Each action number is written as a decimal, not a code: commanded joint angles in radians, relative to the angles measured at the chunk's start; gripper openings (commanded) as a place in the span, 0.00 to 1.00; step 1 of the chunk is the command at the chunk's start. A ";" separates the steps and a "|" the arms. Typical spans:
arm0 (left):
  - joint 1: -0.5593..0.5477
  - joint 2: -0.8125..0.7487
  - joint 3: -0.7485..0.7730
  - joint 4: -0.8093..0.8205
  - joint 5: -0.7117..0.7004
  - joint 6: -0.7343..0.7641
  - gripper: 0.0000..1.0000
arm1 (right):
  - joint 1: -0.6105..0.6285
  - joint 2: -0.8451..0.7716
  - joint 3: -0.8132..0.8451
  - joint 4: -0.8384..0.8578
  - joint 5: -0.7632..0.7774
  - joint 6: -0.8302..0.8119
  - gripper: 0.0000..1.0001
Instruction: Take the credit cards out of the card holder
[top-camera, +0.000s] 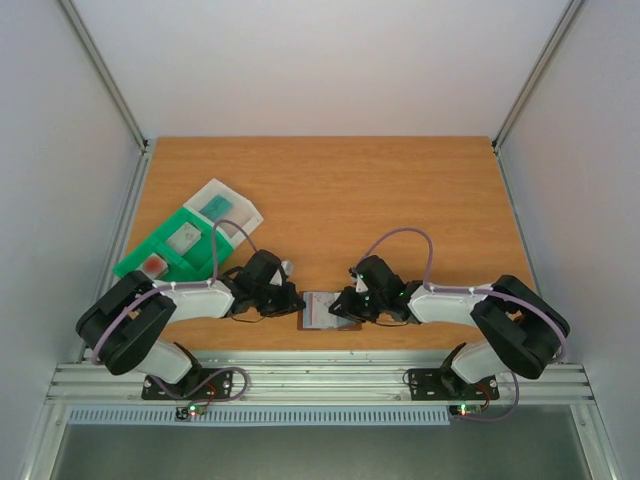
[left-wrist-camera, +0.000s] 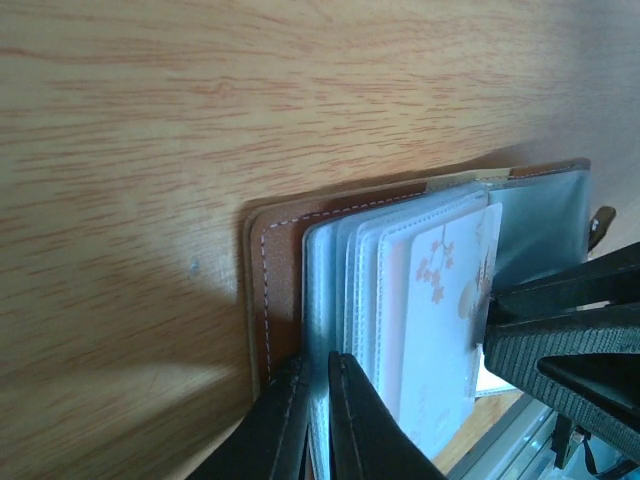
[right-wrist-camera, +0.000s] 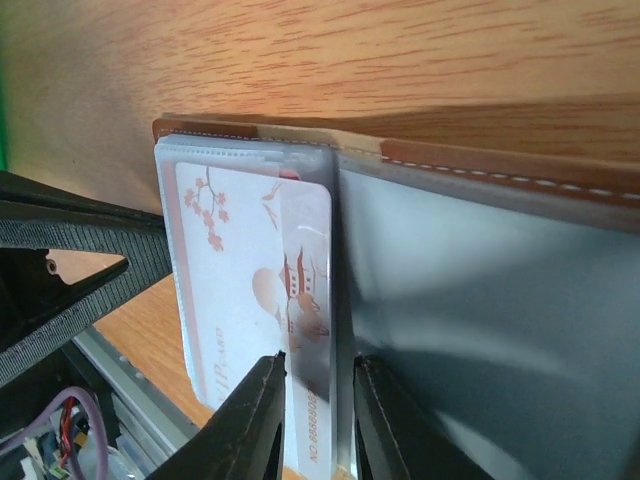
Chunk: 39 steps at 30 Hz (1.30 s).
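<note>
The brown card holder (top-camera: 327, 310) lies open near the table's front edge, between my two grippers. Its brown cover (left-wrist-camera: 275, 280) and grey-blue inner face (right-wrist-camera: 480, 330) show in the wrist views. A white card with red blossoms (right-wrist-camera: 230, 280) sits in its clear sleeves (left-wrist-camera: 345, 300). My left gripper (left-wrist-camera: 318, 362) is shut on the holder's left sleeve edge. My right gripper (right-wrist-camera: 320, 358) is part open round the white card's edge. A red card (top-camera: 152, 265) and a pale teal card (top-camera: 216, 204) lie at the left, away from the holder.
A green compartmented tray (top-camera: 160, 243) sits at the left with the red card and a grey item (top-camera: 183, 237) in it. A clear box (top-camera: 238, 212) lies behind it under the teal card. A metal rail (top-camera: 320, 380) runs just in front of the holder.
</note>
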 joint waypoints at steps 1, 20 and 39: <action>-0.005 0.008 0.012 -0.049 -0.046 0.022 0.08 | -0.005 0.044 0.002 0.037 -0.008 0.002 0.24; -0.004 0.063 -0.008 0.011 -0.038 0.003 0.02 | -0.027 -0.044 -0.038 -0.015 0.032 -0.008 0.04; -0.005 0.084 -0.005 0.027 -0.047 0.019 0.01 | -0.077 -0.091 -0.052 -0.056 -0.008 -0.055 0.01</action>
